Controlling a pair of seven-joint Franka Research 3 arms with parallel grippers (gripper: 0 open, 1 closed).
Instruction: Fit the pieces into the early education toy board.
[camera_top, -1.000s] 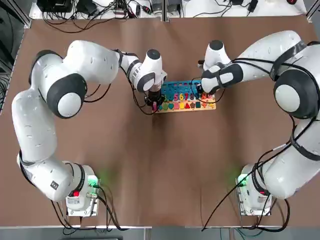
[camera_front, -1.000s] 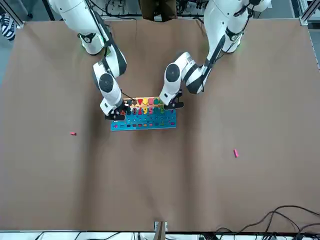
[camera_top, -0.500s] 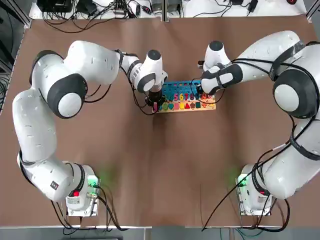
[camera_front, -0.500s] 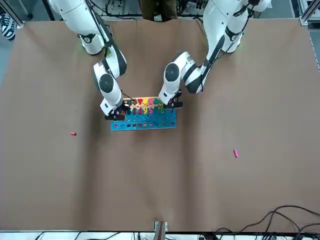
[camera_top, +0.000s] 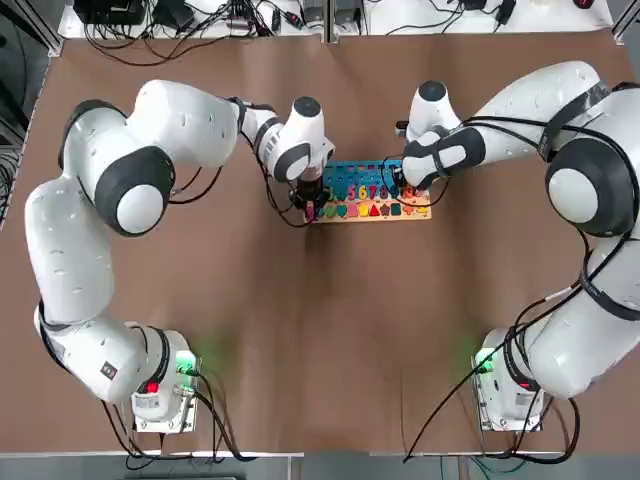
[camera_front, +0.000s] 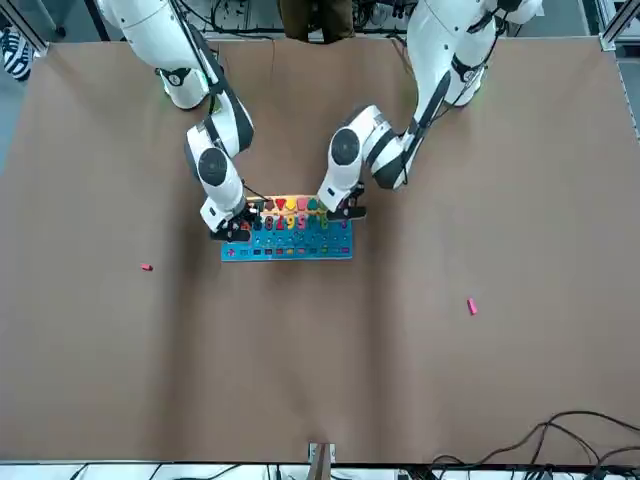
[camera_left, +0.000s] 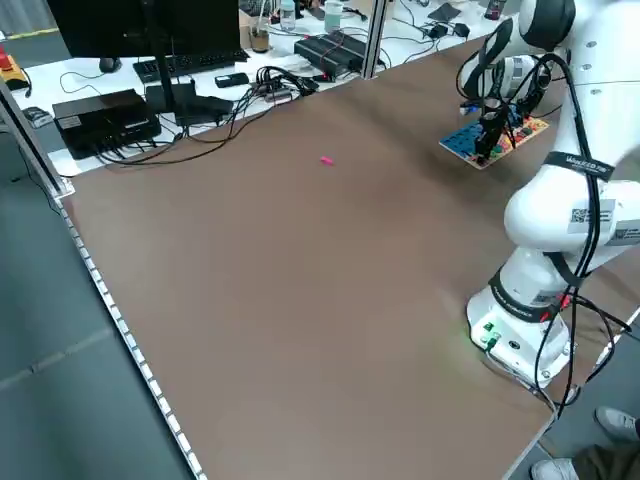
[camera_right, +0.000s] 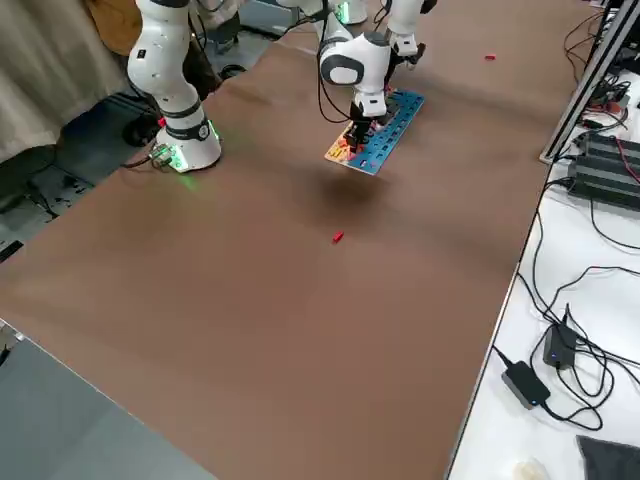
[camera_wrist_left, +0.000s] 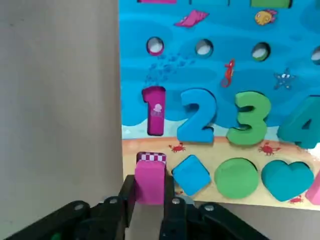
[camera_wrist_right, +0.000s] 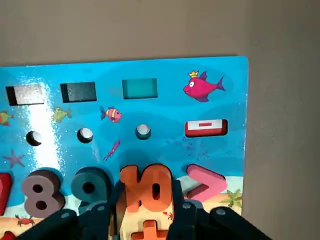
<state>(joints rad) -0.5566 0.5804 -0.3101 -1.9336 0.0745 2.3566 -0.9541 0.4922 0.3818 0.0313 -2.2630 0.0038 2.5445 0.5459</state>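
The early education toy board (camera_top: 352, 176) lies flat at the table's middle, blue on top with a tan strip below and rows of coloured numbers and shapes. My left gripper (camera_top: 309, 206) hovers at the board's left end. In the left wrist view it (camera_wrist_left: 149, 189) is shut on a pink block piece (camera_wrist_left: 149, 172) over the tan strip, beside the blue diamond. At the board's right end is my right gripper (camera_top: 404, 193). Its wrist view shows it (camera_wrist_right: 146, 201) shut on the orange "10" piece (camera_wrist_right: 148, 186), next to the 9. A loose pink piece (camera_front: 472, 306) lies far off, another (camera_front: 146, 267) on the opposite side.
The board (camera_front: 290, 248) rests on a brown table cover. Cables, a monitor and boxes (camera_left: 105, 115) line the far edge beyond the cover. Wide bare cover (camera_top: 330, 340) stretches between the board and the arm bases.
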